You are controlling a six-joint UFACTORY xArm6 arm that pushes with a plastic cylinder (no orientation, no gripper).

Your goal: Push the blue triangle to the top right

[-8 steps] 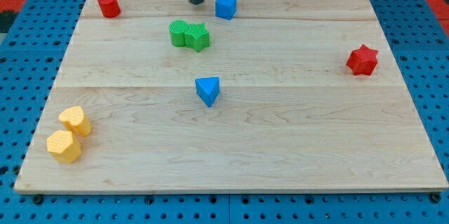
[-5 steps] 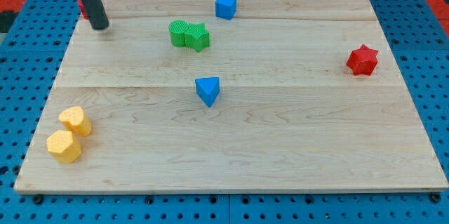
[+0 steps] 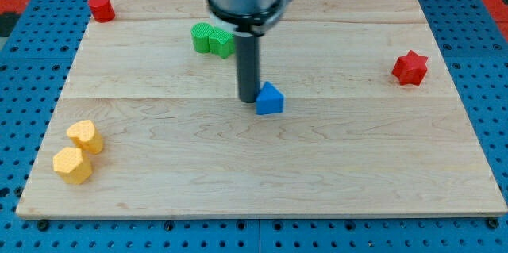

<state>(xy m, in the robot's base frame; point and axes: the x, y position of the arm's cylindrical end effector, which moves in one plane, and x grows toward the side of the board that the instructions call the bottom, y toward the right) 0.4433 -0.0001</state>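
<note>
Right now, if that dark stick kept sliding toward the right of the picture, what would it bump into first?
My tip sits just left of the blue triangle, seemingly touching it, so it meets that first. The red star lies farther right, nearer the view's top.

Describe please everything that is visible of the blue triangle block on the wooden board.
The small blue triangle block looks like matte solid plastic, with a pointed top face and flat side walls. It lies near the middle of the light wooden board, a little toward the view's top. My tip stands right at its left side, seemingly touching it. No other block touches it; the green blocks lie apart, toward the view's top left.
</note>
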